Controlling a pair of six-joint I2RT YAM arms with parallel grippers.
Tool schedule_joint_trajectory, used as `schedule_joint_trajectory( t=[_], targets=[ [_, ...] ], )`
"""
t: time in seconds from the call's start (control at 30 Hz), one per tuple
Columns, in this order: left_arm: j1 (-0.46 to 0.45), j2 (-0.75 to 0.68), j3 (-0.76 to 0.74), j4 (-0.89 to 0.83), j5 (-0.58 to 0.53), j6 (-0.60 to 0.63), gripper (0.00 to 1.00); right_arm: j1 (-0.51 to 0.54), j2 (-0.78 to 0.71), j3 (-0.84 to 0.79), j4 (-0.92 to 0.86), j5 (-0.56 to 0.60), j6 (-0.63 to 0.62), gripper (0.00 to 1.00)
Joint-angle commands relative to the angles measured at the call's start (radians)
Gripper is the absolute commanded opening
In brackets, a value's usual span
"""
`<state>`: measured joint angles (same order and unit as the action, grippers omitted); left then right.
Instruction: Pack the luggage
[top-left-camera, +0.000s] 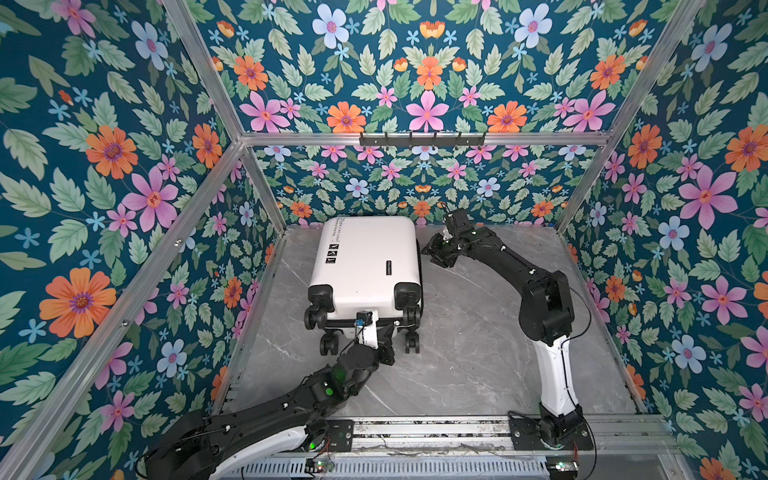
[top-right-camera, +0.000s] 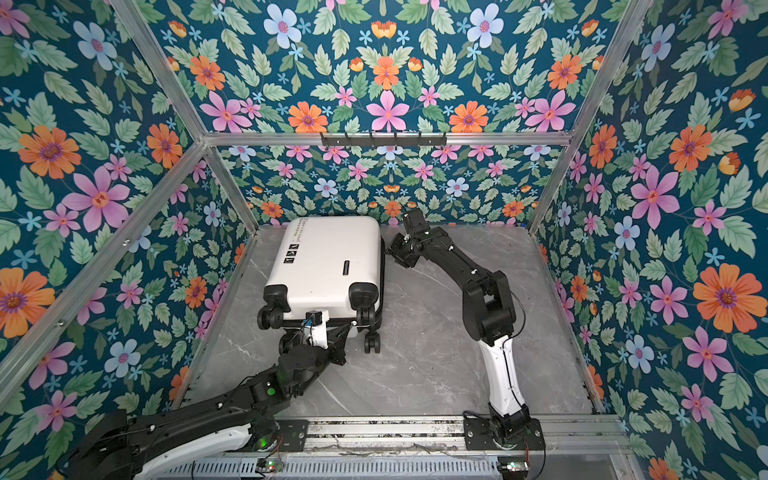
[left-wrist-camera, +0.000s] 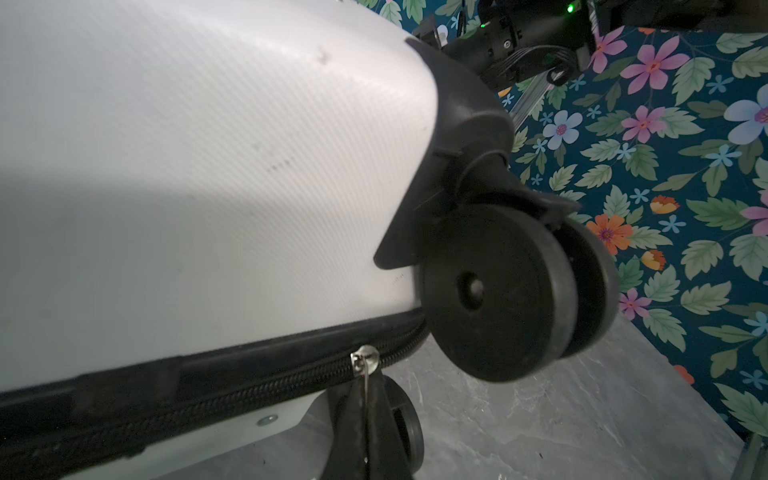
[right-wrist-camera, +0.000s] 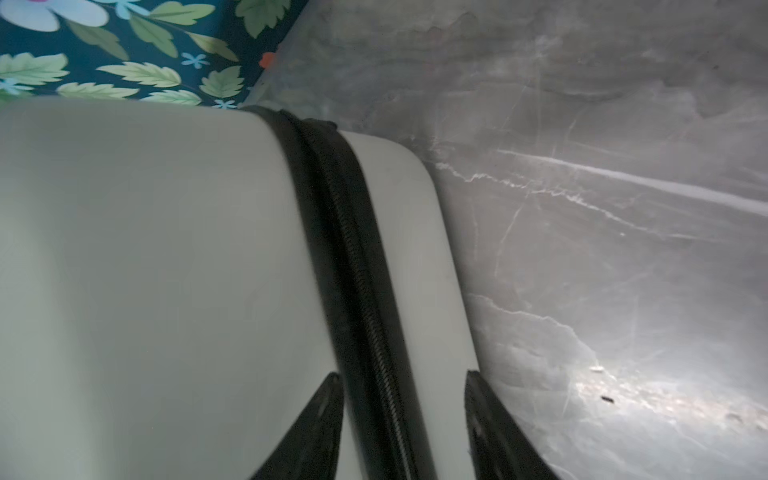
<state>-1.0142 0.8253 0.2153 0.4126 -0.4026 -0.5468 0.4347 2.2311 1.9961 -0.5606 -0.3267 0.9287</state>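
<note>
At the wheeled end of the luggage, the left pincer (left-wrist-camera: 364, 395) is pinched tight on what looks like the pull tab hanging from the zip slider (left-wrist-camera: 365, 360), close by one black spinner wheel (left-wrist-camera: 498, 291). Over toward the far edge of the desk (top-left-camera: 478, 332), the right pincer (right-wrist-camera: 409, 419) stands partly open, its two fingers (right-wrist-camera: 324, 415) set apart on either side of the black zip seam (right-wrist-camera: 353, 270) along the case's long side. It grips nothing, and I can't tell whether it touches the shell. The luggage (top-left-camera: 365, 257) itself lies flat, printed face up, near the far edge and left of the middle, with its wheels pointing to the near edge. Both white shells are brought together and I see no loose things lying about, so the filling looks done. What's left, I'd judge, is the zipping. The seam on the right side looks closed, but how much around the wheel end is yet to close is hidden from me.
</note>
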Motion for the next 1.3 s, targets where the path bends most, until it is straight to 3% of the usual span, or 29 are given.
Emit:
schedule_joint_trajectory(
  t=[0.0, 0.23, 0.57, 0.67, 0.73, 0.77, 0.87, 1.1, 1.27],
  targets=[
    [0.004, 0.010, 0.000, -0.066, -0.062, -0.005, 0.00, 0.003, 0.045, 0.061, -0.049, 0.001, -0.030, 0.49],
    [0.003, 0.041, 0.010, -0.052, -0.056, -0.010, 0.00, 0.002, 0.090, 0.101, -0.010, -0.038, -0.050, 0.49],
    [0.004, 0.061, 0.018, -0.045, -0.053, -0.015, 0.00, -0.003, 0.245, 0.275, -0.109, -0.043, -0.061, 0.45],
    [0.004, 0.070, 0.018, -0.040, -0.055, -0.019, 0.00, -0.006, 0.301, 0.354, -0.146, -0.060, -0.057, 0.30],
    [0.004, 0.078, 0.017, -0.030, -0.064, -0.018, 0.00, -0.010, 0.313, 0.367, -0.147, -0.081, -0.047, 0.04],
    [0.003, 0.083, 0.016, -0.021, -0.068, -0.015, 0.00, -0.013, 0.304, 0.351, -0.133, -0.090, -0.033, 0.00],
    [0.006, 0.121, 0.023, 0.017, -0.071, -0.003, 0.00, -0.033, 0.216, 0.188, -0.021, -0.102, 0.037, 0.00],
    [0.010, 0.239, 0.038, 0.167, -0.039, 0.044, 0.00, -0.137, -0.099, -0.392, 0.355, -0.065, 0.305, 0.00],
    [0.025, 0.359, 0.088, 0.302, 0.016, 0.107, 0.00, -0.144, -0.273, -0.626, 0.407, -0.019, 0.387, 0.00]
  ],
)
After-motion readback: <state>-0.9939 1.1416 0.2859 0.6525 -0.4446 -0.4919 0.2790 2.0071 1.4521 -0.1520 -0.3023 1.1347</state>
